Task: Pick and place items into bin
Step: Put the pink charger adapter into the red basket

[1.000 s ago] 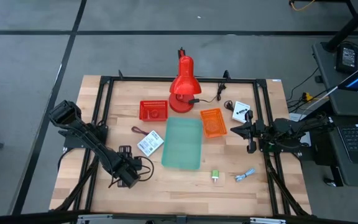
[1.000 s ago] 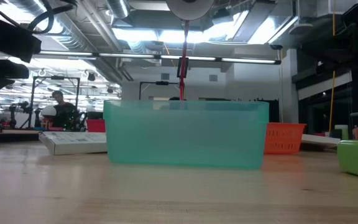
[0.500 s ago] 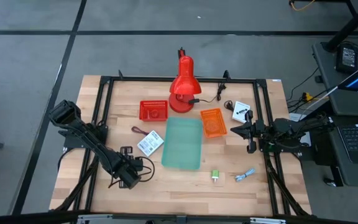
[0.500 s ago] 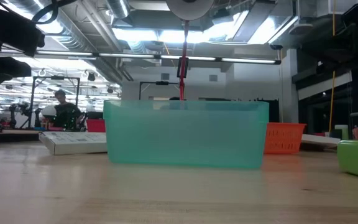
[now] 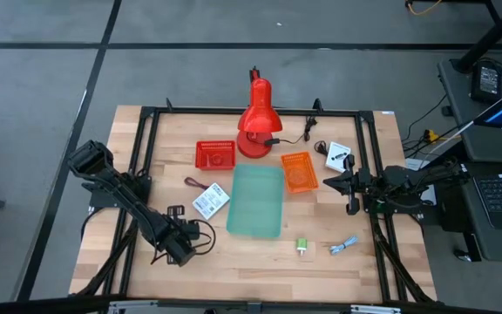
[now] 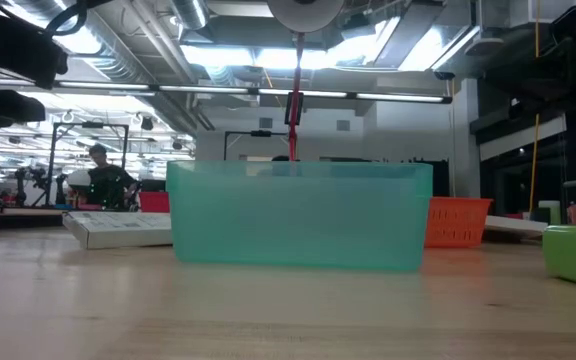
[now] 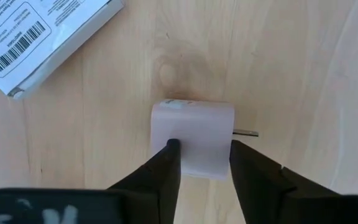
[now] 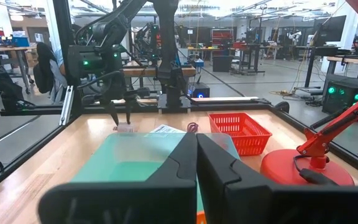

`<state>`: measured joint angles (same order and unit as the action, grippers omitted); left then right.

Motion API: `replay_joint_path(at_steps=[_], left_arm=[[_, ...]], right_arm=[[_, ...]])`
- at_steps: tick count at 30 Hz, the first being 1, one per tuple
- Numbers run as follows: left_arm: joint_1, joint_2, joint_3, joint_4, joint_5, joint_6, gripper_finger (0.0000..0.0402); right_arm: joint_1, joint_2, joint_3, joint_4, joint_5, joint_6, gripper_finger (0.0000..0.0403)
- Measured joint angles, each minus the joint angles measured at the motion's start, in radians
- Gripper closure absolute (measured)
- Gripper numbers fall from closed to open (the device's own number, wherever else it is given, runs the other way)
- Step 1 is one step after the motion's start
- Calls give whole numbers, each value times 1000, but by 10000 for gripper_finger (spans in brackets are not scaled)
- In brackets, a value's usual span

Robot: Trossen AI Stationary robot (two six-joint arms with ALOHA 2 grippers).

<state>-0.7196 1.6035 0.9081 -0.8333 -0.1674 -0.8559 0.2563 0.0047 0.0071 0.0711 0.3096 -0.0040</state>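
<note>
One barcode label on white card [image 7: 39,38]; left hand [image 7: 202,154] over pink cube [image 7: 193,134]; right hand [image 8: 196,163] closed

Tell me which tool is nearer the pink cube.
Left. The left tool has its fingers over the pink cube, at the table's front-left. The right tool waits shut, far off beyond the teal bin.
</note>
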Motion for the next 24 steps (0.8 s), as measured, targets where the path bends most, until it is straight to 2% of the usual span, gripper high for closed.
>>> replay_joint_path(at_steps=[24], left_arm=[[-7, 4, -3, -10, -88, -22, 175]], right_arm=[[0, 60, 0, -3, -27, 29, 402]])
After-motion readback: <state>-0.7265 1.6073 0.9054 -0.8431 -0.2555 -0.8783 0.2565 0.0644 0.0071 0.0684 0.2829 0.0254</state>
